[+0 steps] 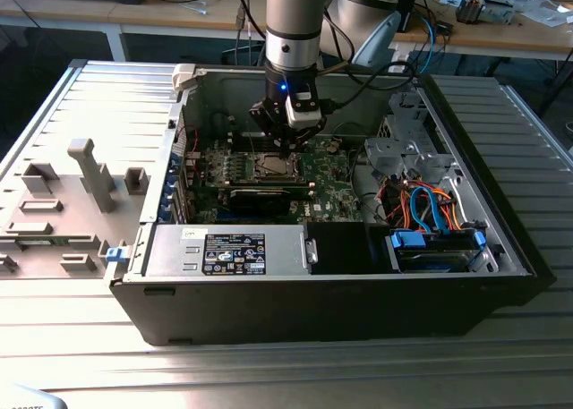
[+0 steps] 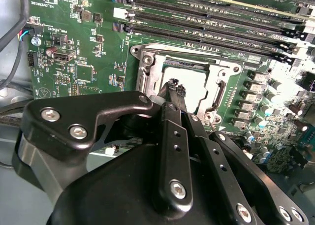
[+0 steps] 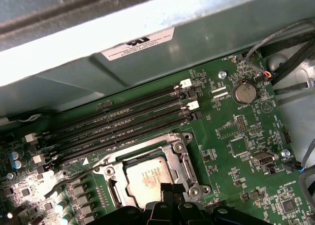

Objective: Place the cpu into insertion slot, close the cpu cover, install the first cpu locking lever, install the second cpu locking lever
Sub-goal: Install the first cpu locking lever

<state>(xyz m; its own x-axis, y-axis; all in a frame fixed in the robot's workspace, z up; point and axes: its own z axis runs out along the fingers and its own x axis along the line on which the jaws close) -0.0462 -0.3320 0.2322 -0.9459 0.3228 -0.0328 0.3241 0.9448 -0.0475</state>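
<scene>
Inside the open black desktop computer case (image 1: 515, 248), we see the black two-fingered gripper (image 1: 285, 140) hanging low over the small dark square insertion slot (image 1: 273, 166) on the green circuit board (image 3: 236, 146). In the second wrist view its fingertips (image 2: 171, 84) are pressed together with nothing visible between them, just above one edge of the socket. The small flat square cpu with its silver-grey metal face (image 3: 146, 178) lies in the slot, and the thin silver metal cpu cover (image 3: 175, 158) lies flat around it. A thin wire lever (image 3: 69, 179) angles out beside the socket.
</scene>
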